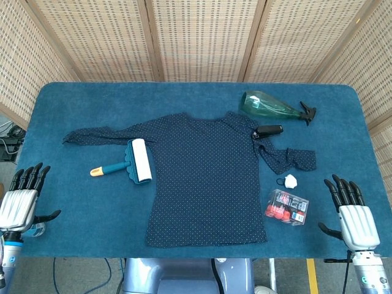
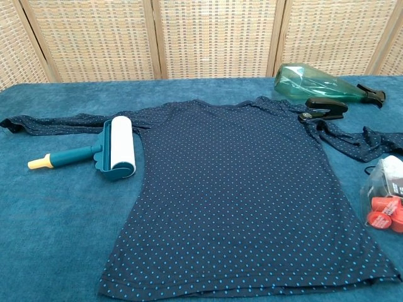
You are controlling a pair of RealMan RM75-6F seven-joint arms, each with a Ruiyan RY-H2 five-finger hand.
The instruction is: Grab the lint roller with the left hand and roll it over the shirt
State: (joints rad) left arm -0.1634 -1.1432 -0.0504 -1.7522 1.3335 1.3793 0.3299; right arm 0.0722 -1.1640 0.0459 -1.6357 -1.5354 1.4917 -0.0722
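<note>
A lint roller point(image 1: 131, 162) point(image 2: 107, 151) with a white roll, teal frame and yellow-tipped handle lies on the table by the shirt's left edge. The navy dotted shirt point(image 1: 205, 177) point(image 2: 239, 189) is spread flat in the middle, sleeves out to both sides. My left hand point(image 1: 23, 199) hovers at the table's near-left corner, fingers apart and empty, well short of the roller's handle. My right hand point(image 1: 350, 214) waits at the near-right corner, also empty with fingers spread. Neither hand shows in the chest view.
A green spray bottle point(image 1: 272, 106) point(image 2: 318, 82) lies at the back right. A black stapler point(image 1: 268, 130) point(image 2: 324, 108) rests on the right sleeve. A clear pack with red items point(image 1: 286, 207) point(image 2: 384, 198) and a small white object point(image 1: 291, 180) sit near the right hand.
</note>
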